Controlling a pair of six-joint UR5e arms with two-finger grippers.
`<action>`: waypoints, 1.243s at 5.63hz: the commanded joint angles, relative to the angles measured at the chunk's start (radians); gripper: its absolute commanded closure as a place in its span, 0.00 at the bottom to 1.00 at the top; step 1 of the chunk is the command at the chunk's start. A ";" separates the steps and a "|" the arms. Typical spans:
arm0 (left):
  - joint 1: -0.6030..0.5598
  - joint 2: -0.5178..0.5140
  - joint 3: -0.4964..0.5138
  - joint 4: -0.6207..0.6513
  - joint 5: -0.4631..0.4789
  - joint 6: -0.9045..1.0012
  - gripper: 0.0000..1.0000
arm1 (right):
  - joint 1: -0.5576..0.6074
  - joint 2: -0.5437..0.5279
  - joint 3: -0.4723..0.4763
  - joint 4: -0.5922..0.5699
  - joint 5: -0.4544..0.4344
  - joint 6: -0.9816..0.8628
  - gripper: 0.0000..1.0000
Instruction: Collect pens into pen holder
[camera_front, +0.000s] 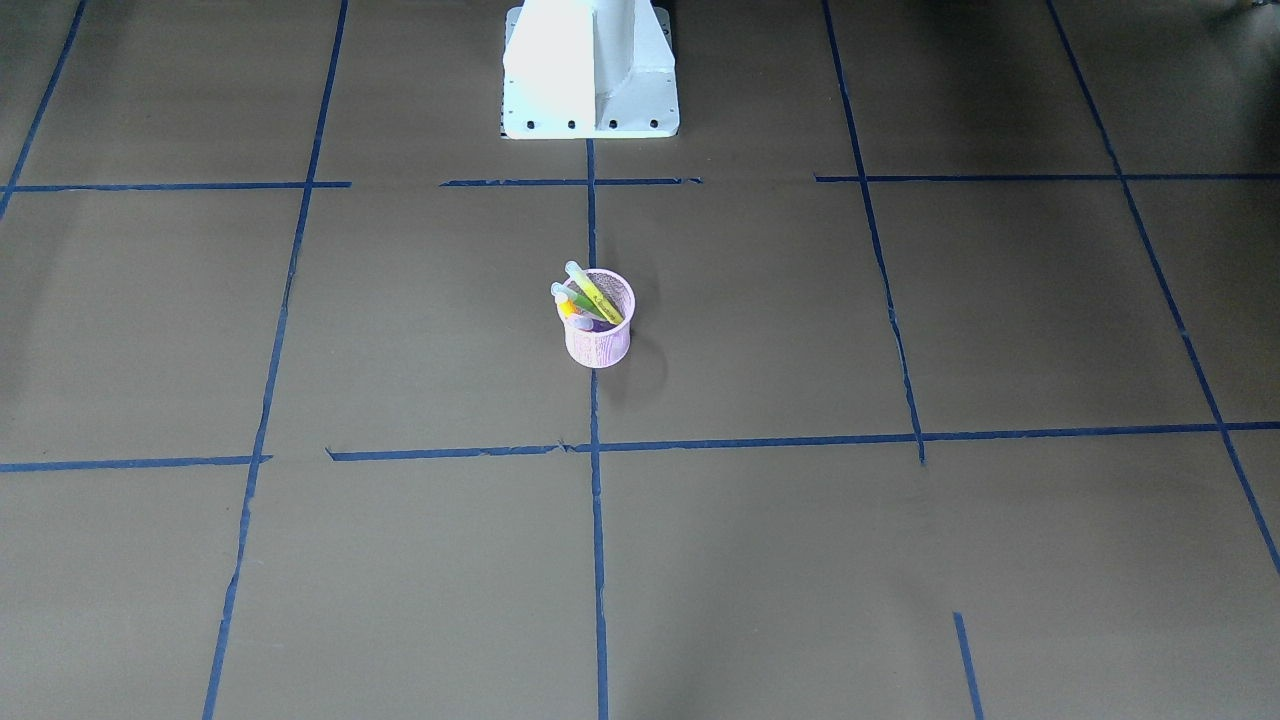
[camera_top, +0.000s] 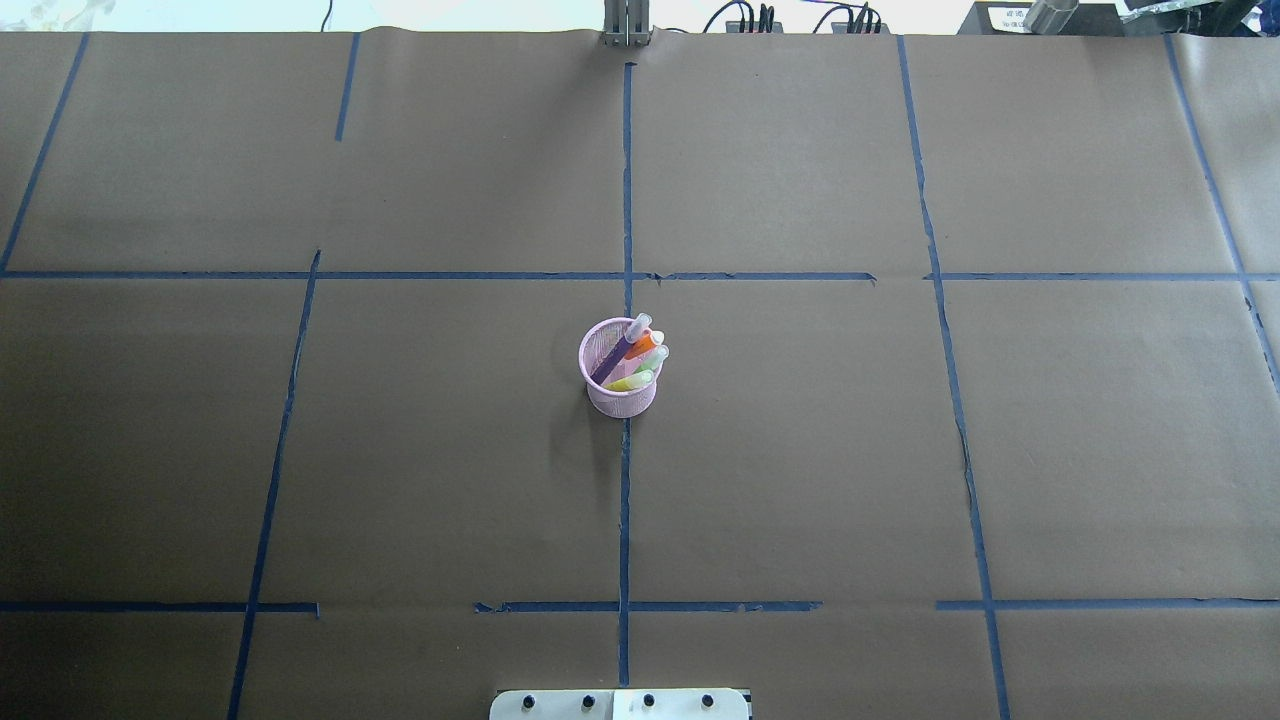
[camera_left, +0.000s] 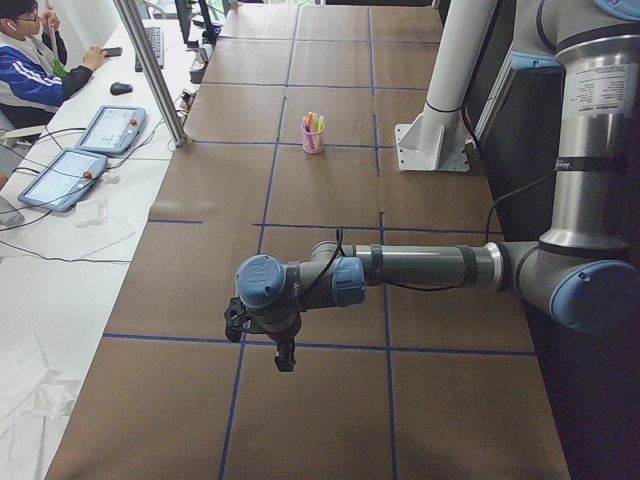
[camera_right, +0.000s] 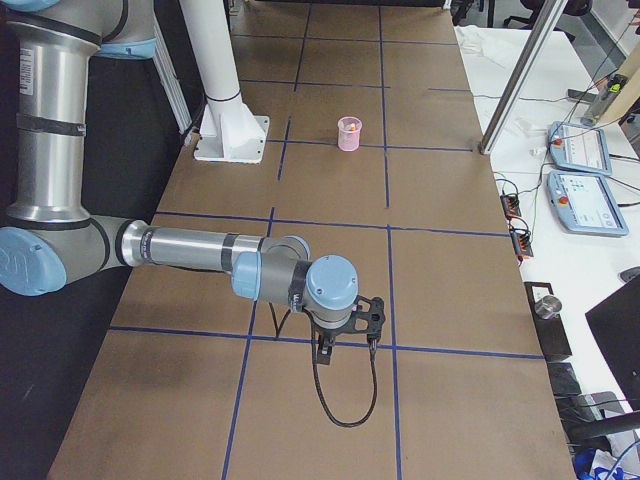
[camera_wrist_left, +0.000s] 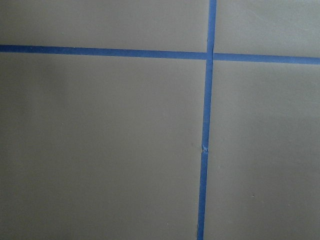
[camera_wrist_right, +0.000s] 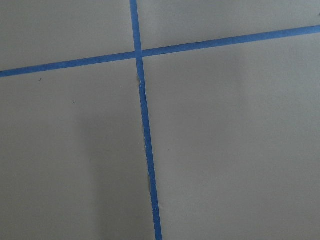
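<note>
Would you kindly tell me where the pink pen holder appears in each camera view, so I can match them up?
Front-facing: holder near centre, below the white base.
Overhead: holder at centre, base at the bottom edge.
Exterior left: holder upper middle, left of the base.
Exterior right: holder upper middle, right of the base.
Left wrist: not in it.
Right wrist: not in it.
Shared landmark: the base.
</note>
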 joint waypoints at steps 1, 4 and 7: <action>0.000 0.000 0.001 -0.001 0.000 -0.002 0.00 | -0.001 0.008 -0.007 0.015 0.001 0.047 0.00; 0.000 -0.001 -0.001 0.001 0.000 -0.003 0.00 | -0.001 0.008 -0.002 0.015 0.003 0.048 0.00; -0.001 -0.001 -0.007 0.001 0.002 -0.002 0.00 | -0.001 0.010 -0.001 0.017 0.003 0.051 0.00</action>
